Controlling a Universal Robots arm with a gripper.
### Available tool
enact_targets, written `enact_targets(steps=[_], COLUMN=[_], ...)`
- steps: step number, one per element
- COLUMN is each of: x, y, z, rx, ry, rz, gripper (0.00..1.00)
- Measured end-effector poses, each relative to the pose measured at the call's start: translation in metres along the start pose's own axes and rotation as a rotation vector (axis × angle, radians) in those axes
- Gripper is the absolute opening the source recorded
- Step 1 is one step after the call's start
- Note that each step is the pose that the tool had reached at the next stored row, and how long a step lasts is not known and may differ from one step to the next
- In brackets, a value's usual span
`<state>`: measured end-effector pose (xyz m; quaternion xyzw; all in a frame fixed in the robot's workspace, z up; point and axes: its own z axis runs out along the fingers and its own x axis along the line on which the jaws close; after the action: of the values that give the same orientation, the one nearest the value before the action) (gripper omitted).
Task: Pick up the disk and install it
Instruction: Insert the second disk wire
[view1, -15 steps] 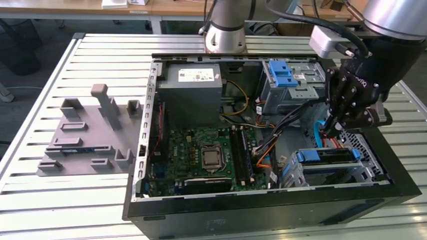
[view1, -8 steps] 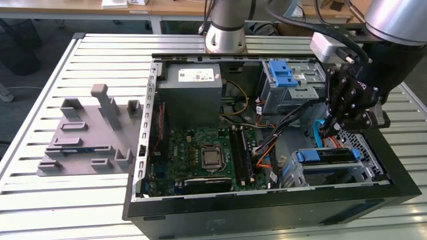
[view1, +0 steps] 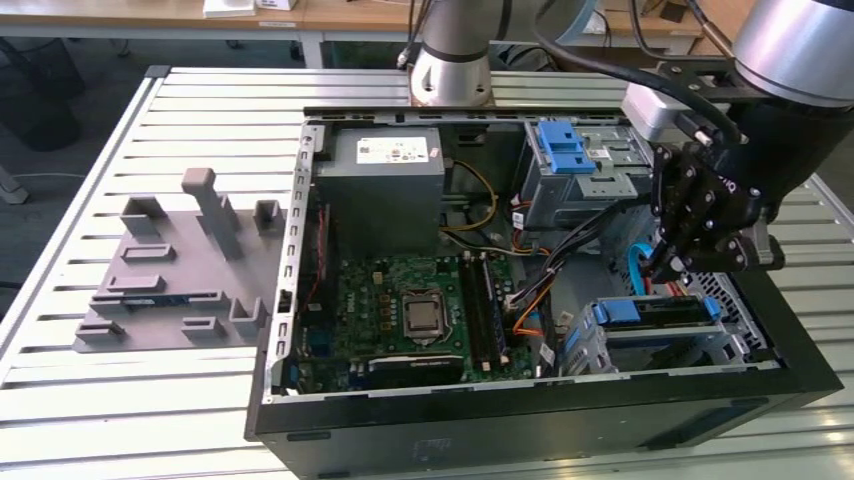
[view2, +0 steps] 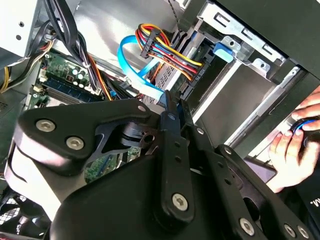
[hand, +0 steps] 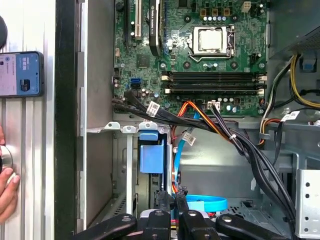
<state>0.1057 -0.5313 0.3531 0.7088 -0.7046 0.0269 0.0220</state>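
Observation:
The disk (view1: 650, 312) sits in the drive cage at the case's front corner, on the exterior view's right, showing its blue rail and dark edge. In the first wrist view its blue end (hand: 151, 158) lies in the metal bay. My gripper (view1: 663, 272) hangs just above the cage, inside the open computer case (view1: 287, 300). In both wrist views the fingers stand nearly together; the gripper (view2: 172, 102) (hand: 172, 196) is almost shut, most likely stopped by something between them. A flat blue data cable (view2: 140, 70) (hand: 206, 204) runs right beside the tips; I cannot tell whether it touches them.
A grey power-supply box (view1: 380, 170) and the motherboard (view1: 400, 310) fill the case's middle. A blue latch (view1: 567, 150) tops the upper bay. Bundled wires (hand: 235, 145) cross near the cage. A grey fixture plate (view1: 174, 270) lies beside the case. A person's hand (view2: 295, 150) and a phone (hand: 20, 74) are nearby.

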Motion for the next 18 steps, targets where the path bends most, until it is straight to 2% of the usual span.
enact_targets(steps=[3,8,11,15,18], x=[0.0010,0.0031,0.0032,0.0087,0.0099], y=[0.0001,0.0011,0.0011,0.0014,0.0013], z=[0.0018,0.0058,0.0062,0.0104,0.0139], rx=[0.0008,0.0133,0.0144,0.0164,0.0180], ry=[-0.0001,-0.0008,-0.0013,-0.0062,-0.0109], rz=[0.000,-0.003,-0.004,-0.004,-0.005], gripper=[0.16,0.16,0.16,0.16,0.16])
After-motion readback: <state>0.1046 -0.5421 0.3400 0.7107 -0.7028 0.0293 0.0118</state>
